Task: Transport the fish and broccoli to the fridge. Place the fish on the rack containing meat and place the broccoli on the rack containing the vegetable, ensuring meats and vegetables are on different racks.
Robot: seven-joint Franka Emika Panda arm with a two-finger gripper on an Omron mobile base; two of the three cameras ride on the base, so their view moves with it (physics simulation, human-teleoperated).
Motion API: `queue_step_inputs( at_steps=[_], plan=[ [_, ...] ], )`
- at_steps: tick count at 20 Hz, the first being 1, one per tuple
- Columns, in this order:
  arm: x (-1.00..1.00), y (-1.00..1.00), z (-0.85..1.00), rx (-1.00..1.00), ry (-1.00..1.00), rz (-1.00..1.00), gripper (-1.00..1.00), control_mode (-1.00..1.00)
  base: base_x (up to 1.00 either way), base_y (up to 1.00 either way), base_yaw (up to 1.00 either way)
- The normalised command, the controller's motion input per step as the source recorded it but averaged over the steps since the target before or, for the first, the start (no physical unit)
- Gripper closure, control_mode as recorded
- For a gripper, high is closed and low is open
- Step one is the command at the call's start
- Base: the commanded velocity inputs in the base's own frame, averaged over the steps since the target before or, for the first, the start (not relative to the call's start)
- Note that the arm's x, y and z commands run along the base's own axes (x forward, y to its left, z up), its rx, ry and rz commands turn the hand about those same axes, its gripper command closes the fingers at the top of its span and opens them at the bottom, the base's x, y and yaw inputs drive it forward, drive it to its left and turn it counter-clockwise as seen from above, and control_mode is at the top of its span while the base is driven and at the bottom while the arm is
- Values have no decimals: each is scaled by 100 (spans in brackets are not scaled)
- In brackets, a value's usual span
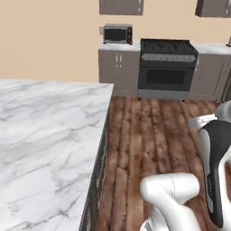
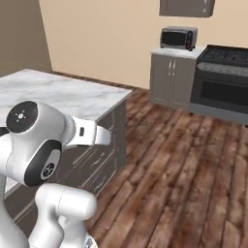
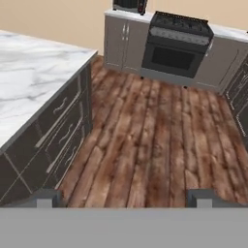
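The fish, the broccoli, the fridge and the vegetable are out of view. In the hand view my gripper [image 3: 124, 198] hangs over the wooden floor [image 3: 155, 135]. Its two dark fingertips [image 3: 46, 198] stand far apart with nothing between them, so it is open. The hand looks along the aisle toward the far wall. My white arm [image 1: 212, 149] rises at the right of the left base view and fills the lower left of the right base view, arm [image 2: 38, 140].
A marble-topped island [image 1: 45, 135] with dark drawers [image 3: 58, 135] runs along the left. At the far wall stand a dark oven range [image 1: 167, 67] and a small toaster oven [image 1: 117, 34] on grey cabinets. Dark cabinets [image 3: 240, 97] line the right. The floor aisle lies between.
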Motion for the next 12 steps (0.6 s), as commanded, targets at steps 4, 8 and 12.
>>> queue_step_inputs(
  at_steps=[4,8,12],
  plan=[
    [0,0,0,0,0,0,-100,100,100,-35,28],
    [0,0,0,0,0,0,-100,100,100,-64,32],
    [0,0,0,0,0,0,-100,100,100,-93,22]
  ],
)
